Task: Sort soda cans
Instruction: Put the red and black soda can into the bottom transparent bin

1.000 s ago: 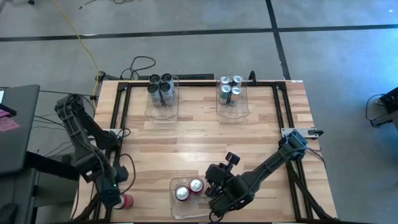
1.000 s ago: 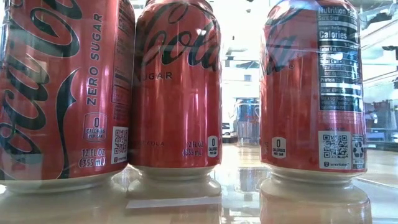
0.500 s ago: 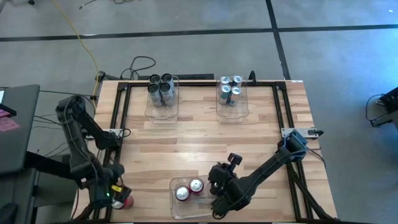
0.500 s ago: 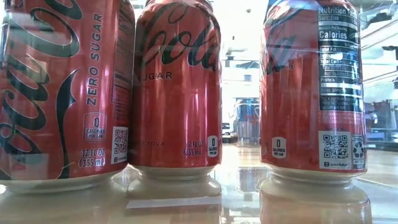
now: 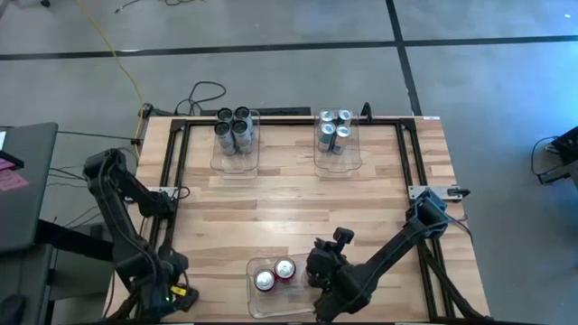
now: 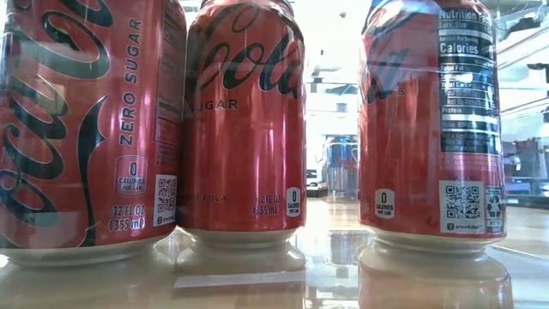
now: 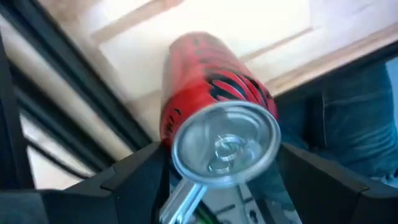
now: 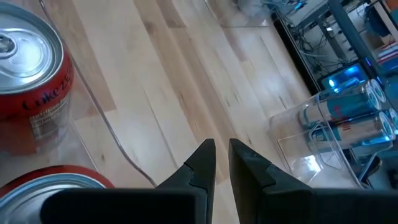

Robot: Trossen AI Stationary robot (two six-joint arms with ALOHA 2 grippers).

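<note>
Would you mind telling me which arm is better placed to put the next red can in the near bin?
Left: its pincer already holds a red can beside the near bin. The right pincer is shut and empty.

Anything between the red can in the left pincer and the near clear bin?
Nothing visible: bare wooden table separates the left pincer's red aluminium soda can from the clear rectangular plastic bin. The right pincer sits at the bin's other side.
</note>
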